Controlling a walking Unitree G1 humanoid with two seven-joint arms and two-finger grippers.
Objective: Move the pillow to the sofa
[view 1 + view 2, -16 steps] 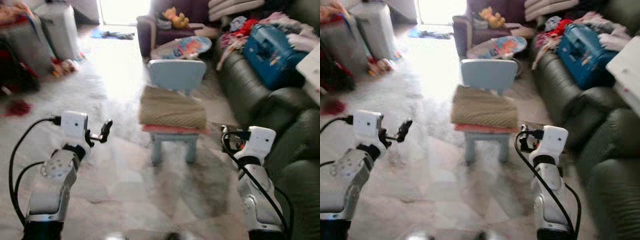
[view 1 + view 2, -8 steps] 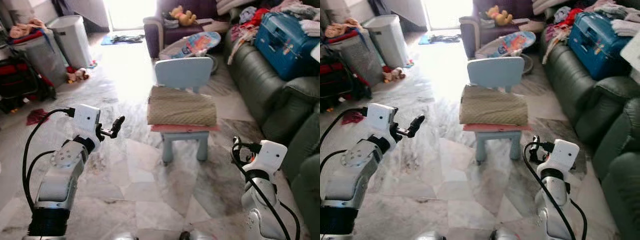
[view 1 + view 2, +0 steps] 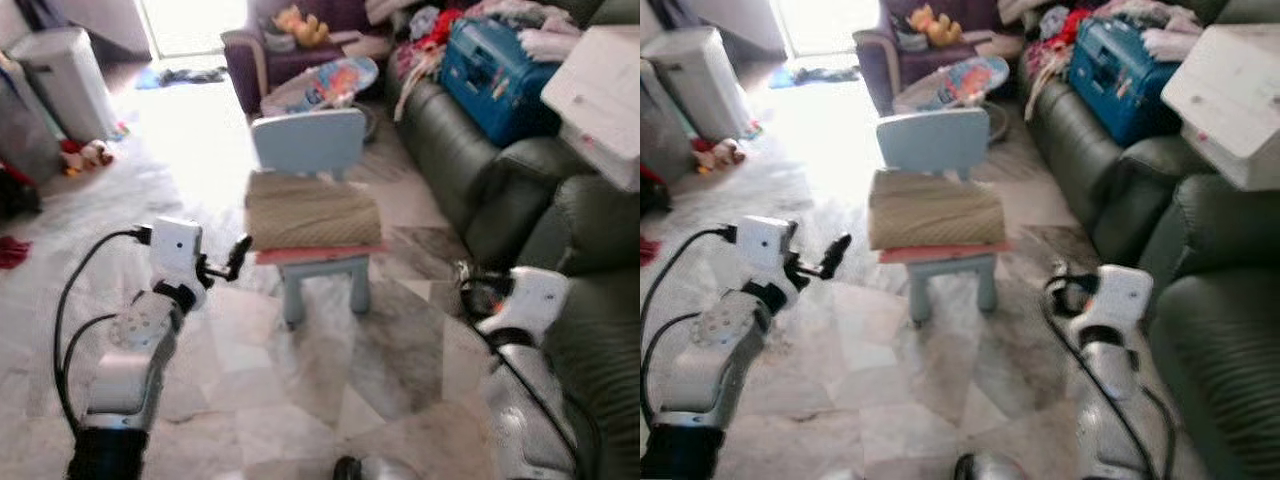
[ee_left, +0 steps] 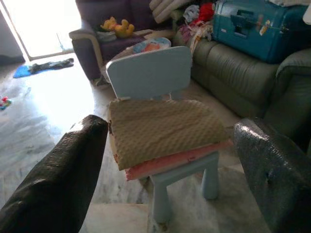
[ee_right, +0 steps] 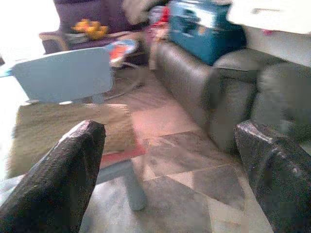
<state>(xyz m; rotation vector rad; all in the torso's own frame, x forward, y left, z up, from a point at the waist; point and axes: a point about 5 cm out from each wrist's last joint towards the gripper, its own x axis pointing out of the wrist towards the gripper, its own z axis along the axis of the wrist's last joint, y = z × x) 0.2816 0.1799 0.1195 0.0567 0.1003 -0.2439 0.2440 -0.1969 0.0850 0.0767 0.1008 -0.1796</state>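
Marble floor [image 3: 330,380] stretches out ahead of me, a white bin [image 3: 60,75] standing far off to my left. My left end effector [image 3: 238,255] is raised near the little blue chair [image 3: 310,145], fingers [image 4: 58,179] spread wide apart, touching nothing. Tan pillow [image 3: 310,212] sits on that chair's seat, lying on top of a pink cushion [image 3: 320,254], framed between my left fingers in the wrist view. Behind the chair there's a purple armchair [image 3: 262,55] with a yellow soft toy [image 3: 298,22]. My right end effector [image 5: 170,170] hangs lower, its fingers also parted, empty. Dark green sofa [image 3: 480,170] runs along my right, carrying a blue suitcase [image 3: 495,65] and heaped clothes [image 3: 430,25].
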